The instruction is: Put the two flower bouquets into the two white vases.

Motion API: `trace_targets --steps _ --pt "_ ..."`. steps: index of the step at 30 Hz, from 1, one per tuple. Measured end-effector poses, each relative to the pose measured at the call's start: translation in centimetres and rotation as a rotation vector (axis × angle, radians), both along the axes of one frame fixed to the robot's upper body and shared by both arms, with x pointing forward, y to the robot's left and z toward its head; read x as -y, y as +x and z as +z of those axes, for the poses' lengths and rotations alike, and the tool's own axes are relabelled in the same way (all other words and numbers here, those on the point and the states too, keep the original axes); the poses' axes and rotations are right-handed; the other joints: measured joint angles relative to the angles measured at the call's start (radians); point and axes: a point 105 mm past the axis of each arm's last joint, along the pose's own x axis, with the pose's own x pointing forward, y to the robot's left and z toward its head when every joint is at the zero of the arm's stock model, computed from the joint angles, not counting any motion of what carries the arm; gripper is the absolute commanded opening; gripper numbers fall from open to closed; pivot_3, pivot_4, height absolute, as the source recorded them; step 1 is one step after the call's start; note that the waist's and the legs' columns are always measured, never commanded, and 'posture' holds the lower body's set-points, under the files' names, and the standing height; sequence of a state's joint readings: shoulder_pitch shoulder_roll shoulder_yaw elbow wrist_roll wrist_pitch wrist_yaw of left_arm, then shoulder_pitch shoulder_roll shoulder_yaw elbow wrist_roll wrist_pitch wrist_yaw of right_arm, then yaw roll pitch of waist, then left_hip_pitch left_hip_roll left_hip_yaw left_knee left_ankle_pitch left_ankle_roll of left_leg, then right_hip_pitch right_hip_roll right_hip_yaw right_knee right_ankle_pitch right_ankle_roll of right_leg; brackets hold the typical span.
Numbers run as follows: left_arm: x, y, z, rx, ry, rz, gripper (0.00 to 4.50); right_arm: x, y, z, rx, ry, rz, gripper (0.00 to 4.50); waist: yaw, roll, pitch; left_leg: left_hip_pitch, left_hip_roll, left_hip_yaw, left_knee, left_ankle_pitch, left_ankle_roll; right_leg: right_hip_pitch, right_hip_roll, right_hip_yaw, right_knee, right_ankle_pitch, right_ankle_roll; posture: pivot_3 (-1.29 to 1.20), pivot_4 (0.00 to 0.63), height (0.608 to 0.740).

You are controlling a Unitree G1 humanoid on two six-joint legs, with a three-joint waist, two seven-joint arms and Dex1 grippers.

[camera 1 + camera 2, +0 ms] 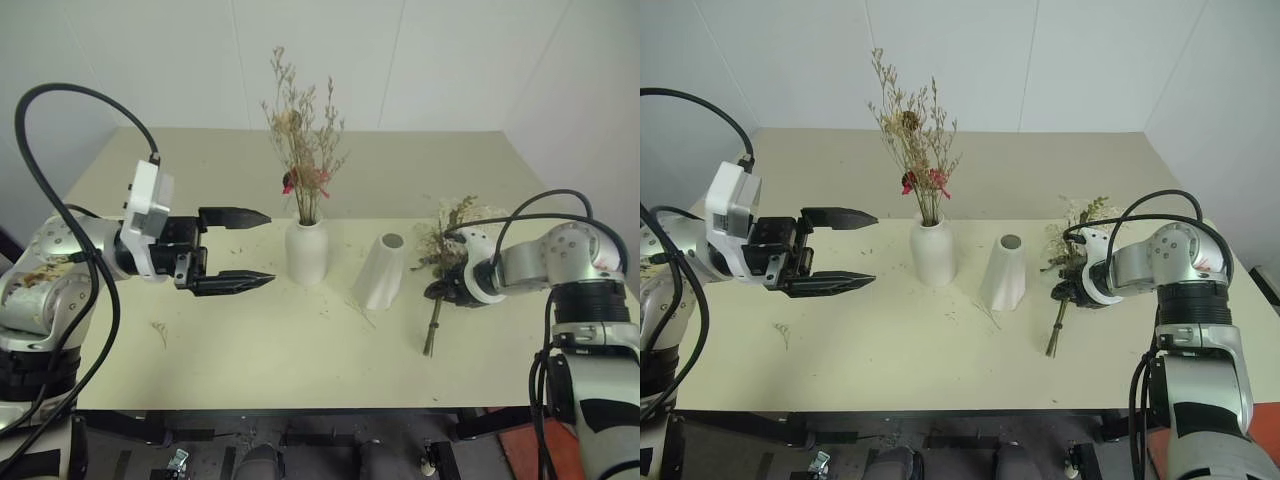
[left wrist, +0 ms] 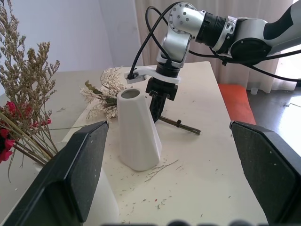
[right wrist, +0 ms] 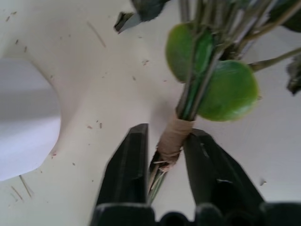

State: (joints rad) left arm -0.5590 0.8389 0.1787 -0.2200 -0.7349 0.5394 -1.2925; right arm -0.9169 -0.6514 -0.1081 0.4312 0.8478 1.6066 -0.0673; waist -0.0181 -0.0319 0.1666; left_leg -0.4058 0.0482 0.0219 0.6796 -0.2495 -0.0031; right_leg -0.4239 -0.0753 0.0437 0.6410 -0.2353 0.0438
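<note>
**Cream-white bouquet being gripped on the worktop**

The cream-white bouquet (image 1: 452,232) lies on the worktop (image 1: 250,350), right of the empty cone vase (image 1: 380,272). My right gripper (image 3: 164,155) is closing on its taped stem. The tan grass bouquet (image 1: 303,140) stands in the bottle vase (image 1: 307,252). My left gripper (image 1: 260,248) hovers wide open, holding nothing.

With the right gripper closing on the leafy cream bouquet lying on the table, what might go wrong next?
The right gripper is closing on the cream-white leafy bouquet at its taped stems, so the heavy head may droop or swing when lifted. The empty slanted white cone vase stands close beside it and has a narrow mouth; a swinging stem might miss or tip it.
</note>
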Motion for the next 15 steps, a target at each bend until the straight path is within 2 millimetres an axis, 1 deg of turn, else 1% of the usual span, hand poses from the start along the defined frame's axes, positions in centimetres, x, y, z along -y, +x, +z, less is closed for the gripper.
trace_targets --steps 1,3,5,8,11,13,15 --pt "0.0 0.0 0.0 0.000 0.000 0.000 4.50 0.1 0.1 0.0 0.003 0.004 -0.008 0.21 0.000 0.000 0.000 0.000 0.000 0.000 0.000 0.000 0.000 0.000 0.000 0.000 0.000 0.000 0.000 0.00 0.150 0.740" --pt "0.0 0.0 0.0 -0.001 0.000 0.000 4.50 0.2 0.2 0.1 0.016 0.010 -0.022 0.21 0.000 0.000 0.000 0.000 0.000 0.000 0.000 0.000 0.000 0.000 0.000 0.000 0.000 0.000 0.000 0.00 0.150 0.740" --pt "0.0 0.0 0.0 -0.002 0.001 -0.001 4.50 0.6 0.6 1.0 0.068 0.018 -0.048 0.21 0.000 0.001 0.000 0.000 0.000 0.000 0.000 0.000 0.000 -0.001 0.000 0.000 0.000 0.000 0.000 0.00 0.150 0.740" --pt "0.1 0.2 0.2 0.003 -0.007 0.000 4.50 1.6 1.8 3.9 0.252 0.003 -0.100 0.21 0.000 0.001 0.000 -0.001 0.000 0.000 0.000 0.000 0.000 -0.001 0.000 0.000 0.000 0.000 0.000 0.00 0.150 0.740" --pt "0.2 0.4 0.5 0.005 -0.013 -0.005 4.50 3.2 2.5 7.5 0.540 -0.079 -0.140 0.21 0.005 0.001 0.000 -0.001 0.000 -0.001 -0.001 0.000 0.000 -0.001 0.000 -0.001 -0.001 0.000 0.000 0.00 0.150 0.740" --pt "0.2 0.7 0.5 -0.004 -0.019 -0.007 4.50 3.4 2.6 9.9 0.751 -0.103 -0.138 0.21 0.003 0.001 0.000 -0.001 0.000 0.000 -0.001 0.000 0.000 -0.001 0.000 0.000 -0.001 0.000 0.001 0.00 0.150 0.740" --pt "0.3 0.9 0.6 -0.008 -0.022 -0.016 4.50 2.7 2.5 12.6 0.961 -0.084 -0.123 0.21 0.000 0.001 0.000 0.000 0.000 0.000 0.000 0.000 0.000 -0.001 0.000 0.000 0.000 0.000 0.001 0.00 0.150 0.740"
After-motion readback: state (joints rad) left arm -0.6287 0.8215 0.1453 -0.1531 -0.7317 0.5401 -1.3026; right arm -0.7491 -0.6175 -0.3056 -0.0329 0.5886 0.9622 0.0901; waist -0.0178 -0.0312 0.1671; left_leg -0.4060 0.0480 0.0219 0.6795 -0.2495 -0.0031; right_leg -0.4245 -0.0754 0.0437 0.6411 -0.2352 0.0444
